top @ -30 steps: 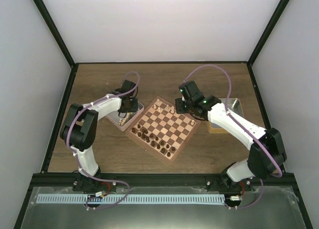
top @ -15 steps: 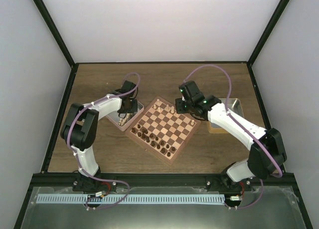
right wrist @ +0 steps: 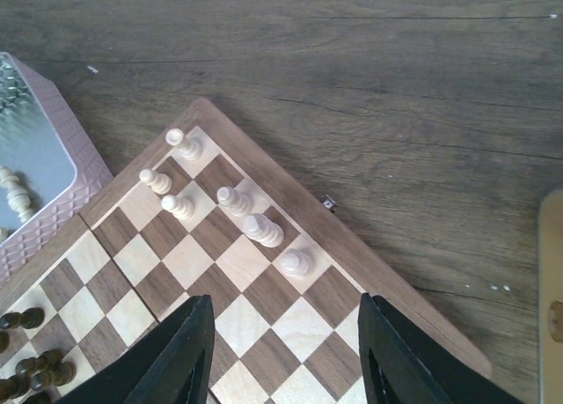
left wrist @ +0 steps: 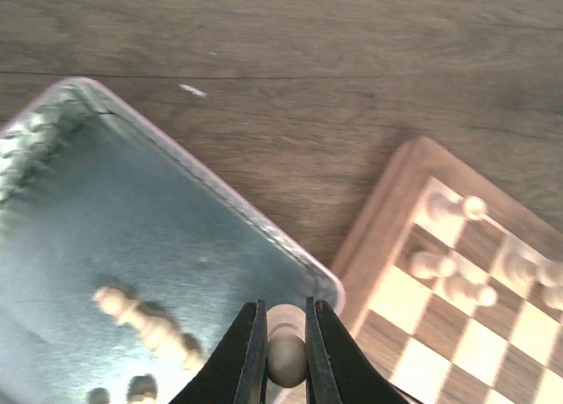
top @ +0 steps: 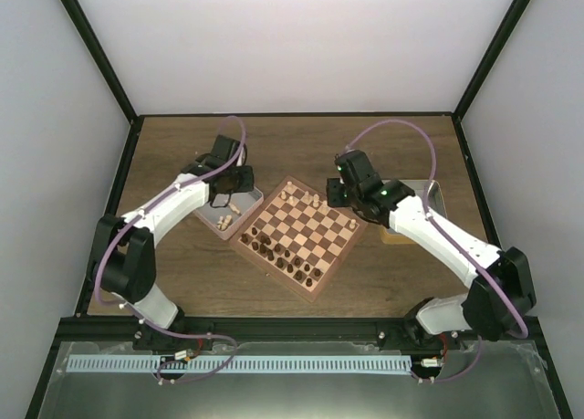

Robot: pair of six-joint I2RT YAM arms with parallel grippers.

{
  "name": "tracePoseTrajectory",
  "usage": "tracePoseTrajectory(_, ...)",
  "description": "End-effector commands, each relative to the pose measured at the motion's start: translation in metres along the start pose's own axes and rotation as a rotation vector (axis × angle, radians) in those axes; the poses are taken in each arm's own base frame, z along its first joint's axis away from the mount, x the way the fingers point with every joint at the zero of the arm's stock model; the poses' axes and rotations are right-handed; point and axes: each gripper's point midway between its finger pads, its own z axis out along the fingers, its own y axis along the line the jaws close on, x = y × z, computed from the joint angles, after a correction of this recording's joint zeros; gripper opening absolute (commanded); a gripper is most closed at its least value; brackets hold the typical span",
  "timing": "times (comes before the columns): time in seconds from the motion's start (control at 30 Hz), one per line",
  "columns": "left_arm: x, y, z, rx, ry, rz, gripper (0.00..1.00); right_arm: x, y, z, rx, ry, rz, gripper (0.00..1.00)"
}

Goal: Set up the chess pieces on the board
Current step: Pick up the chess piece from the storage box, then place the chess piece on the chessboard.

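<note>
Wood tabletop (left wrist: 308,34): your left gripper (left wrist: 286,325) is clamping a beige pawn (left wrist: 286,358) beside the board (left wrist: 380,217). Your right gripper (right wrist: 288,338) is hovering, fingers apart, above it. Few beige pieces (right wrist: 237,202) are standing; most seemingly remaining.

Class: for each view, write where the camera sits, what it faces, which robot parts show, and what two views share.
Top external: above and behind the bases, looking down on table and board; both arms show.
Left wrist: on the left arm, facing down at a tray's corner; the left gripper shows, shut on a beige piece.
Right wrist: on the right arm, facing down at the board's corner; the open right gripper shows.
Both wrist views share tray and board.
</note>
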Motion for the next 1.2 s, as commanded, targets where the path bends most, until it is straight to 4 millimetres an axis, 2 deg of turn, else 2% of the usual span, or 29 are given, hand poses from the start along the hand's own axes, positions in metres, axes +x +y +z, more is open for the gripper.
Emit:
tracePoseTrajectory(0.0,0.006,-0.049,-0.007,0.137,0.027,0.076,0.06,-0.016,-0.016,-0.018,0.058,-0.108,0.07,0.47)
tracePoseTrajectory(0.2,0.033,-0.107,-0.001,0.191,0.089,0.191,0.07,-0.02,-0.036,-0.038,0.121,-0.197,0.152,0.51)
tracePoseTrajectory(0.33,0.048,-0.135,0.007,0.194,0.114,0.254,0.07,-0.019,-0.052,-0.053,0.165,-0.259,0.206,0.53)
tracePoseTrajectory(0.4,0.054,-0.142,0.013,0.17,0.129,0.281,0.08,-0.018,-0.058,-0.059,0.175,-0.285,0.226,0.54)
tracePoseTrajectory(0.6,0.065,-0.148,0.037,0.105,0.163,0.322,0.08,-0.014,-0.065,-0.07,0.18,-0.323,0.246,0.57)
tracePoseTrajectory(0.8,0.072,-0.146,0.054,0.075,0.186,0.333,0.1,-0.011,-0.068,-0.068,0.188,-0.316,0.24,0.58)
tracePoseTrajectory(1.17,0.066,-0.145,0.07,0.04,0.156,0.323,0.1,-0.008,-0.067,-0.063,0.184,-0.305,0.234,0.58)
